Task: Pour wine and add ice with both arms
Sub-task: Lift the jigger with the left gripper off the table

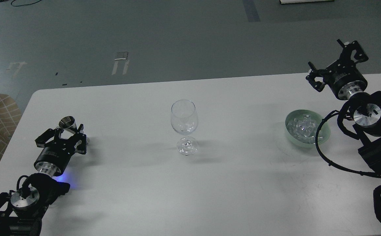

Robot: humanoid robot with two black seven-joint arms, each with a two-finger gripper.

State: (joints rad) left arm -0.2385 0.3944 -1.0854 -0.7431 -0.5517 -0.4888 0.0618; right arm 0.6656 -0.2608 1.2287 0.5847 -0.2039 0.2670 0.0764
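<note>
Wine glass [184, 126] upright; left gripper [66, 133] seemingly around a steel cup [68, 124]; right gripper [336, 62] spread, empty.

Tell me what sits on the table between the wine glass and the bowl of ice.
Nothing: in the head view, the white table is bare between the wine glass and the bowl of ice.

lab — tape-marked grey floor [121, 59], white table [243, 183]

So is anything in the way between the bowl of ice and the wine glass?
No, nothing visible. The ice sits in the green bowl on the right, and the wine glass stands upright mid-table. Only bare white table lies between them. The right gripper is beyond the bowl.
</note>
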